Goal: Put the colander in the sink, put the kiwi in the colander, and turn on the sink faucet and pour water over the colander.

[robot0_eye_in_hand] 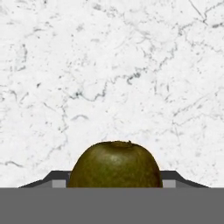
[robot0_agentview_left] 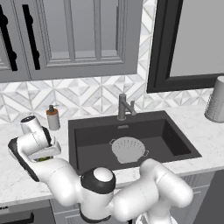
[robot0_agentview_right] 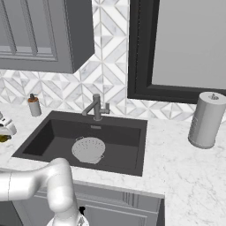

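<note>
- Claw [robot0_eye_in_hand: 114, 186] sits low over the worktop [robot0_agentview_left: 205, 135], left of the sink [robot0_agentview_left: 175, 135], its two fingertips [robot0_eye_in_hand: 54, 180] flanking the kiwi [robot0_eye_in_hand: 115, 165] and pressed to its sides; it looks clamped on the fruit.
- Kiwi lies between the tips, on or just above the marble, well apart from the sink; a sliver of it shows under the hand in the left base view.
- Colander [robot0_agentview_left: 127, 148] rests upright on the sink floor, in front of the sink faucet [robot0_agentview_left: 124, 106] and a little to its left, so that first part looks done.
- Step in hand, as I judge it: secure the kiwi and carry it to the colander.
- To do it well: lift straight up first, clear the sink's near rim with room to spare, and keep the grip centred so the rounded fruit does not squirt out.
- Lower over the colander's middle before letting go; dropped from high, it could bounce out.
- Soap bottle [robot0_agentview_left: 53, 118] stands behind the hand, near the sink's back left corner; swing away from it.
</note>
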